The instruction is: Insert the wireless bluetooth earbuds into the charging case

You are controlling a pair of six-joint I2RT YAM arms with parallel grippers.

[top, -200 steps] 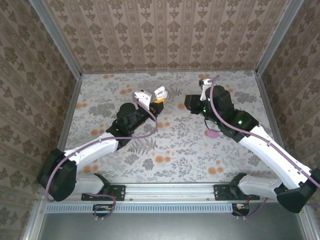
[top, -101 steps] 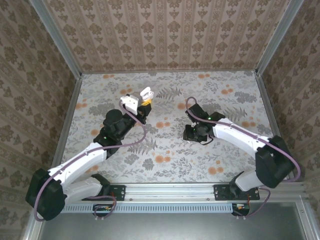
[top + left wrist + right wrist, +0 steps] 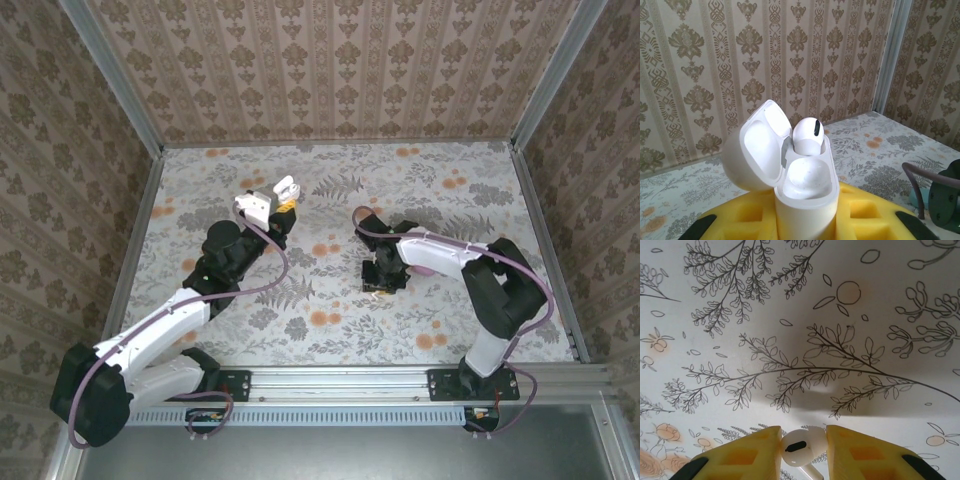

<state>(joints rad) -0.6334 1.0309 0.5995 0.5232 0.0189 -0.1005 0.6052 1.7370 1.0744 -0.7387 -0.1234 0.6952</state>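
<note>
My left gripper point(image 3: 281, 203) is shut on the white charging case point(image 3: 805, 200), holding it upright between yellow pads point(image 3: 867, 212). Its lid point(image 3: 757, 150) is swung open to the left. One white earbud point(image 3: 808, 136) sits in the far socket, and the near socket point(image 3: 807, 177) is hollow. From above, the case point(image 3: 286, 187) is a small white shape left of centre. My right gripper point(image 3: 801, 447) is shut on another white earbud point(image 3: 799, 445), squeezed between its yellow fingers point(image 3: 747, 452) just above the floral table. That gripper point(image 3: 381, 277) points down at the table's middle.
Patterned walls close the table point(image 3: 330, 330) at the back and on both sides, with metal posts point(image 3: 545, 70) at the corners. A metal rail point(image 3: 340, 385) runs along the near edge. A cable and a dark teal part of the right arm point(image 3: 940, 200) show low right in the left wrist view.
The right arm swung from the back right to the table's middle and came down close to the surface. The left gripper shifted a little left with the case.
</note>
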